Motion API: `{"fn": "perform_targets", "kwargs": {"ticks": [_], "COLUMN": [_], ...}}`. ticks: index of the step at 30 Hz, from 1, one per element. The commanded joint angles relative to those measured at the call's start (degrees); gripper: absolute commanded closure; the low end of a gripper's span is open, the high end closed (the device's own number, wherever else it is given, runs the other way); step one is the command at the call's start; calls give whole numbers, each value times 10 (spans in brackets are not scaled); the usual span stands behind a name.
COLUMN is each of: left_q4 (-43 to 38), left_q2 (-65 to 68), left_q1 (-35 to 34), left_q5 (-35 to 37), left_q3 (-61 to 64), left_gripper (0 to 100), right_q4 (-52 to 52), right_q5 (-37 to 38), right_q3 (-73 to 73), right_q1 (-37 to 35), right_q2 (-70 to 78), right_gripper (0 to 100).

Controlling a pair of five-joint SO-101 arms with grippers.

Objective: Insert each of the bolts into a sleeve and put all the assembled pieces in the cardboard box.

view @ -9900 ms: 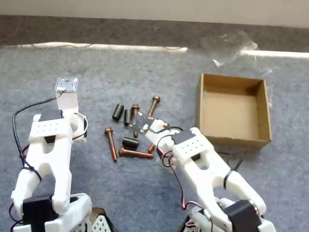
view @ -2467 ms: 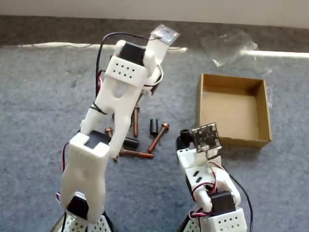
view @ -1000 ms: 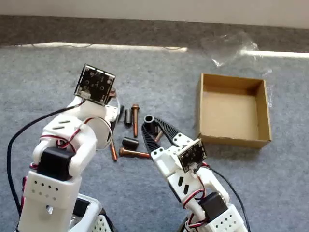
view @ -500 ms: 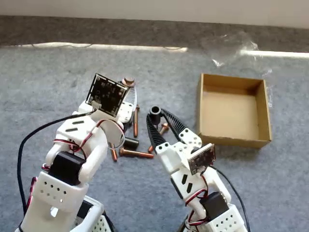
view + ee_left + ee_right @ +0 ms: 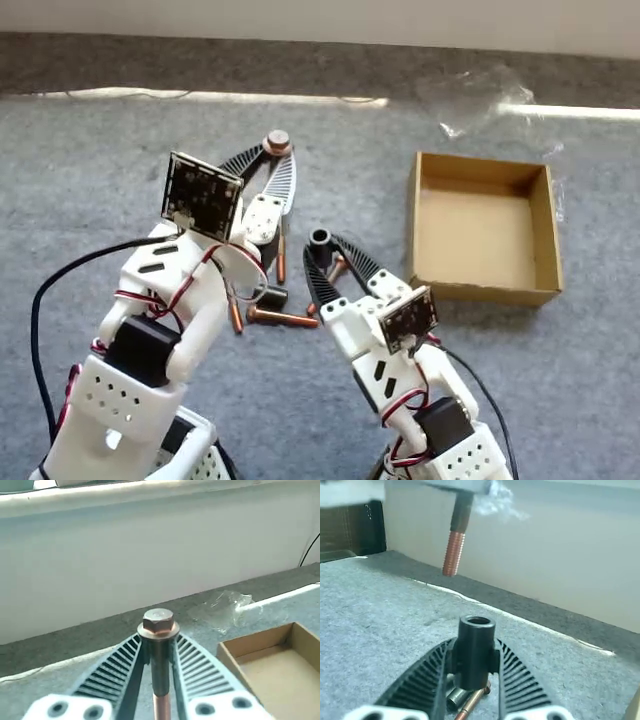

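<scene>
Left gripper (image 5: 271, 155) is clamped on a copper bolt (image 5: 159, 628), head up; right gripper (image 5: 322, 247) pinches a black sleeve (image 5: 475, 647) upright above loose bolts (image 5: 283, 318), near the cardboard box (image 5: 480, 292)

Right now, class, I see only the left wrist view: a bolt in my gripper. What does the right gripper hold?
Observer: The right gripper is shut on a black sleeve, opening up.
Operator: Is my bolt over it?
Observer: No; the bolt hangs apart from it, threads down.
Operator: Any parts lying loose?
Observer: Yes, bolts and a second sleeve lie beside that gripper.
</scene>
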Motion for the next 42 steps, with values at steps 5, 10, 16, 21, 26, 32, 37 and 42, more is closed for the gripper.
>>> {"fn": "perform_targets", "kwargs": {"ticks": [5, 10, 16, 21, 26, 32, 37, 42], "left_q4": [-18, -19, -65, -83, -91, -94, -94, -94], "left_q2": [-36, -109, -134, -133, -133, -131, -131, -131], "left_q1": [19, 55, 80, 94, 97, 98, 97, 97], "left_q5": [89, 92, 95, 96, 95, 95, 95, 95], "left_q3": [-3, 34, 79, 102, 102, 103, 103, 104], "left_gripper": [995, 995, 995, 995, 995, 995, 995, 995], "right_q4": [4, 4, 3, 1, -19, -40, -41, -41], "right_q5": [-3, -3, -3, -3, 0, -2, -2, -1], "right_q3": [80, 80, 80, 80, 80, 80, 80, 80], "right_q1": [7, 7, 7, 7, 7, 7, 7, 7], "right_q2": [-6, -6, -7, -7, -7, -7, -7, -7], "right_gripper": [995, 995, 994, 994, 994, 994, 994, 994]}}
